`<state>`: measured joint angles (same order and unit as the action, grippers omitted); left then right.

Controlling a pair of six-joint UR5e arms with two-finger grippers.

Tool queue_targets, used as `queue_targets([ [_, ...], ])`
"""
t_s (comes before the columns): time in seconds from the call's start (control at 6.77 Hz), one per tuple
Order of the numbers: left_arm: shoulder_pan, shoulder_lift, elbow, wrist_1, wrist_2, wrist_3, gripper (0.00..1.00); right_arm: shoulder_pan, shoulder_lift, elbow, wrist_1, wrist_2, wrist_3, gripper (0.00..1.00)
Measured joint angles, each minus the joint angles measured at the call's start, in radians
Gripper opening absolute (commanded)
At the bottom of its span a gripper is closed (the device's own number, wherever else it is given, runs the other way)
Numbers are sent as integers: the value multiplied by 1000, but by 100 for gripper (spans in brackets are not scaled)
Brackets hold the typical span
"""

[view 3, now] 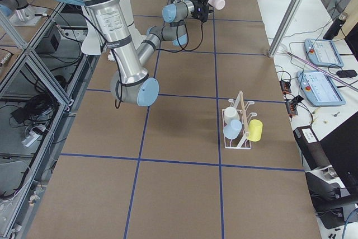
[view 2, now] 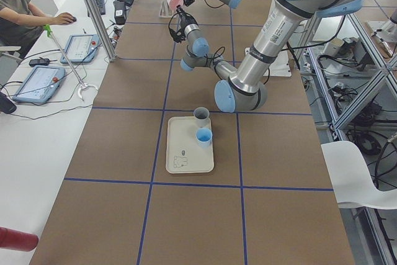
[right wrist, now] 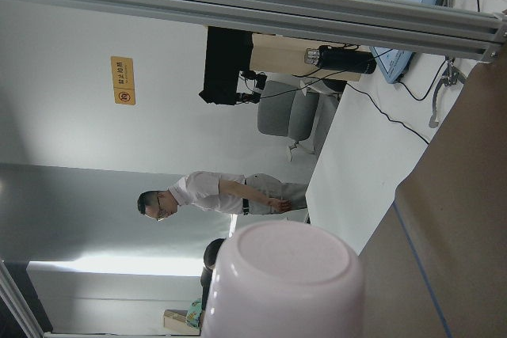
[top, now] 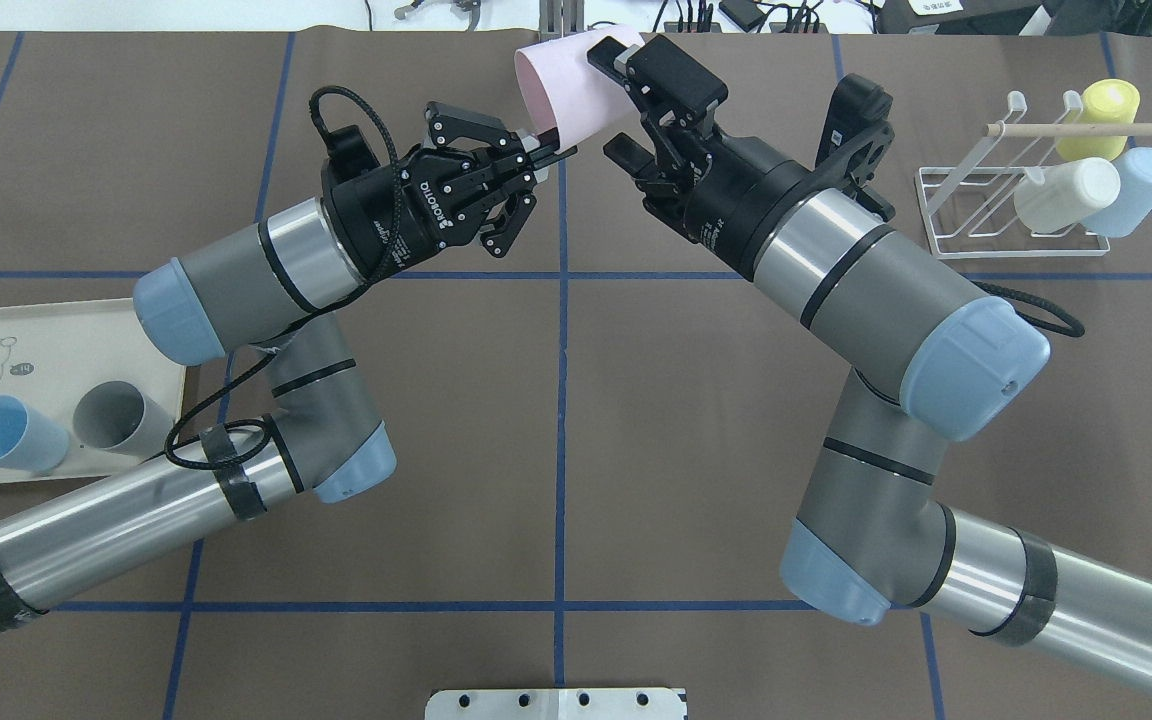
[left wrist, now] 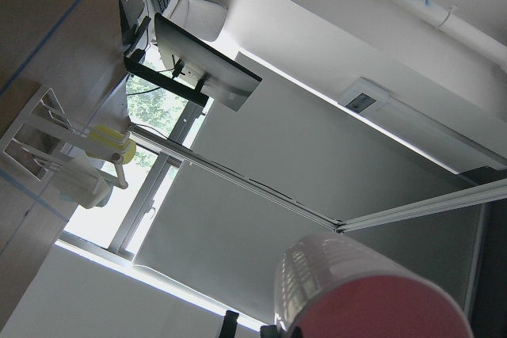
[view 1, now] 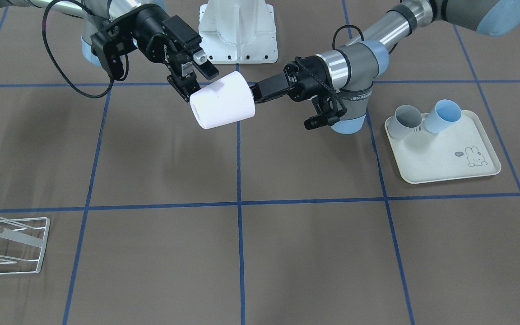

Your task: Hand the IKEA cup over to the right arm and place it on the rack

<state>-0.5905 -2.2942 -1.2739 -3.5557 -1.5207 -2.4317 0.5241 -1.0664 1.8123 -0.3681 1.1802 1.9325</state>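
The pale pink IKEA cup point(top: 576, 85) hangs in the air over the far middle of the table, lying tilted between both arms. My left gripper point(top: 544, 145) is shut on the cup's rim, one finger inside the mouth. My right gripper point(top: 618, 108) is open and straddles the cup's closed base end, with one finger against its far side and the other a little apart from it. In the front-facing view the cup point(view 1: 222, 106) shows between the right gripper point(view 1: 203, 85) and the left gripper point(view 1: 254, 95). The white wire rack point(top: 1016, 215) stands at the far right.
The rack carries a yellow cup point(top: 1106, 110), a cream cup point(top: 1066, 195) and a light-blue cup point(top: 1136, 190). A cream rabbit-print tray point(top: 36, 350) at the near left holds a blue cup point(top: 6, 435) and a grey cup point(top: 121, 420). A person point(view 2: 18, 10) sits beside the table.
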Motion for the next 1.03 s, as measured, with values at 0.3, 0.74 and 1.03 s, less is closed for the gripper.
queue_targets([
  [0.3, 4, -2, -2, -4, 3, 3, 0, 5, -1, -8, 0, 0, 0, 99],
  [0.74, 13, -2, 0, 0, 4, 6, 0, 26, 0, -18, 0, -1, 4, 99],
  [1.03, 20, -4, -1, 3, 5, 5, 0, 34, 3, -24, 0, -1, 11, 98],
])
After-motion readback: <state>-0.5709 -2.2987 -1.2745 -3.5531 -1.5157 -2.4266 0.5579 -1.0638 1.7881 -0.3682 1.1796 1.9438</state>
